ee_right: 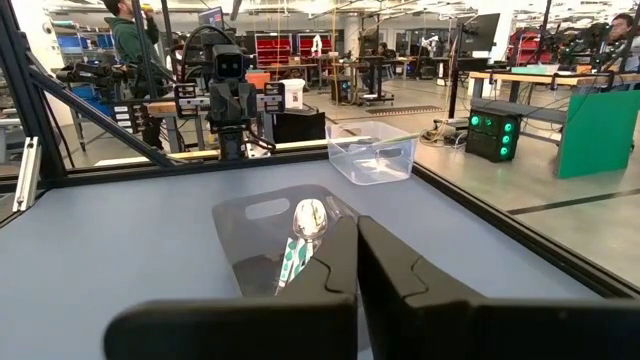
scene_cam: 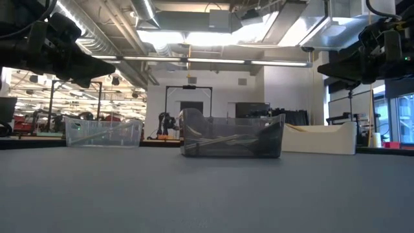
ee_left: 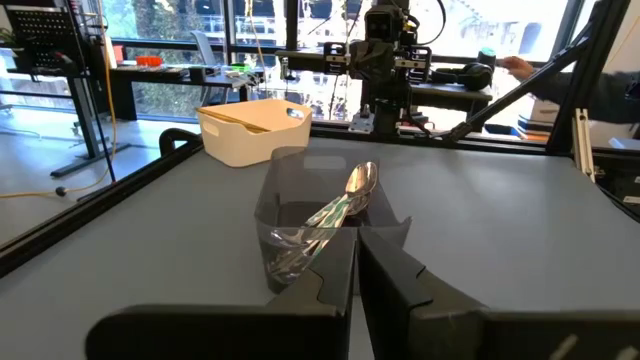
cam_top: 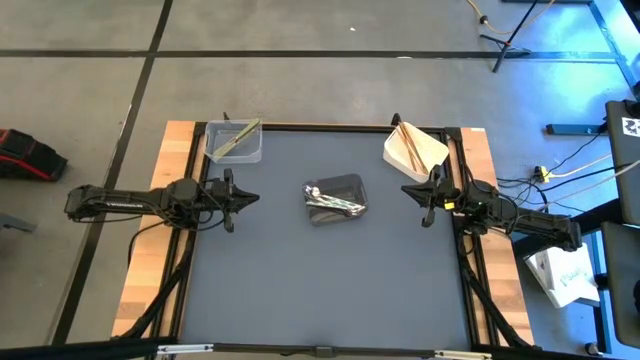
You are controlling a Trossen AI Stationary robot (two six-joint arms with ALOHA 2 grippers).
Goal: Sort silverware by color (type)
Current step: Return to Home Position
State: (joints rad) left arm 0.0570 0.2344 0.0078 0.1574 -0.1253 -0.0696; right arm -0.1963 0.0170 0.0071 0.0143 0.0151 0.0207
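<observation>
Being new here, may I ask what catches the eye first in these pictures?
The dark grey tub in the middle of the table holds shiny silver utensils. At the far edge, a clear tub on the left holds pale green utensils and a white tub on the right holds tan utensils. The left gripper and right gripper flank the grey tub.

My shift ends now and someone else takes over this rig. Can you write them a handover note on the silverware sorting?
Left end effector: shut, empty, raised at the table's left side.
Right end effector: shut, empty, raised at the right side.
Pale green utensils lie in the clear tub, silver utensils in the dark grey tub at the centre, and tan utensils in the white tub.
Done: all visible silverware is sorted by colour; none shows loose on the mat.
Left: probably only parking both arms at home.
</observation>
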